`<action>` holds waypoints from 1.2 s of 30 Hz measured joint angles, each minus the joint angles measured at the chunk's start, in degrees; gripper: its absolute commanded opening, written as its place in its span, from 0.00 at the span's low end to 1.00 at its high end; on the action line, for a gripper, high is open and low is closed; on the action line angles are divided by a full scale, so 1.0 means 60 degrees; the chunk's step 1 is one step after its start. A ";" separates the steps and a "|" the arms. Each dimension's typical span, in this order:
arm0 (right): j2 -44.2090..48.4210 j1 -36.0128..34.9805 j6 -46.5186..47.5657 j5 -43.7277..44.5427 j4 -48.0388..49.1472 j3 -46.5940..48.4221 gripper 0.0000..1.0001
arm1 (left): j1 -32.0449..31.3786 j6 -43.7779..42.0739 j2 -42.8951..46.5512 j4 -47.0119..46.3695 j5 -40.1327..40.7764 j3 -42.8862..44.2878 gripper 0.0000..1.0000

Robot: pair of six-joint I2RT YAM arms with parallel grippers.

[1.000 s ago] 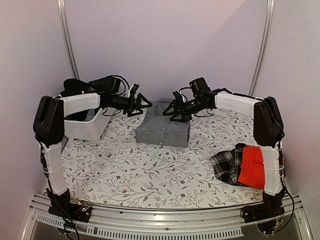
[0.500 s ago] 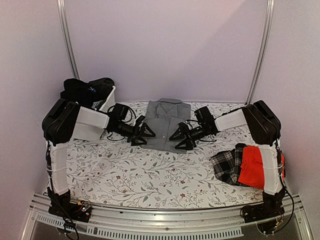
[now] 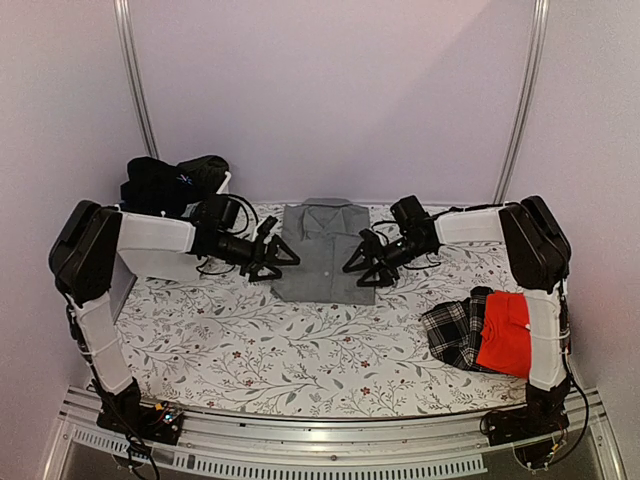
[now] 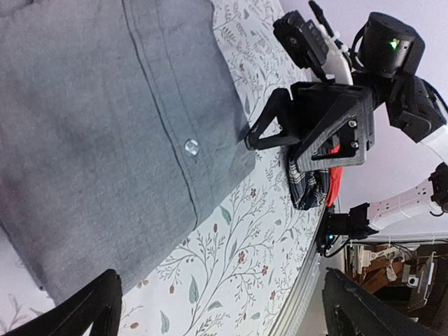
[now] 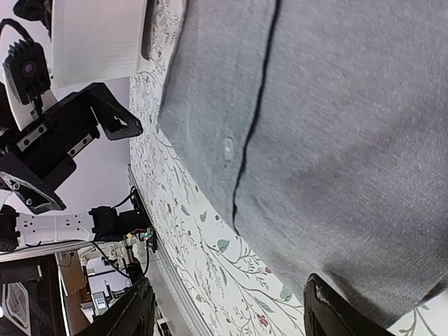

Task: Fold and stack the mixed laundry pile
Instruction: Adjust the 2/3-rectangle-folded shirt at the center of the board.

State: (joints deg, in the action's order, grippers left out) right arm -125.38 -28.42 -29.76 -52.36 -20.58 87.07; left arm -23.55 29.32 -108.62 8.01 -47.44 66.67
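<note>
A folded grey collared shirt (image 3: 322, 250) lies button side up at the table's back middle, also in the left wrist view (image 4: 105, 119) and the right wrist view (image 5: 336, 119). My left gripper (image 3: 283, 262) (image 4: 224, 308) stands open beside the shirt's left edge, holding nothing. My right gripper (image 3: 355, 275) (image 5: 227, 315) is open at the shirt's right near corner, one fingertip (image 5: 343, 315) over the cloth edge. Plaid cloth (image 3: 455, 330) and a red shirt (image 3: 503, 333) lie together at the right front. A black garment (image 3: 170, 180) is heaped at the back left.
The white tub (image 5: 98, 35) stands at the back left under the black garment, mostly hidden behind my left arm in the top view. The flowered tablecloth (image 3: 300, 350) covers the table, with a metal rail (image 3: 330, 435) along the near edge.
The shirt, bunched shorter a second ago, now lies flat with its collar showing. Both grippers dropped from its far part to its sides, then shifted slightly back.
</note>
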 measured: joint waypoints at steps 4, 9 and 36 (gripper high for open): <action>0.0262 -0.0025 -0.0124 -0.0102 0.0229 0.0401 0.71 | 0.0138 0.0091 0.0029 -0.0095 0.0095 0.0448 1.00; 0.0106 -0.0200 -0.0444 -0.0182 0.0663 0.0918 0.70 | 0.0743 0.0193 0.0004 0.0047 0.0645 0.0433 1.00; -0.1993 -0.0324 -0.1144 -0.0368 0.2007 0.1388 0.68 | 0.0186 -0.0535 -0.1701 -0.0022 -0.0557 0.1155 1.00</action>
State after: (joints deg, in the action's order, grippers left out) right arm -137.34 -30.37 -36.62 -54.57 -8.54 95.39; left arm -22.44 26.11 -118.83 7.88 -50.78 73.60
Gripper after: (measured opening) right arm 0.684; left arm 0.996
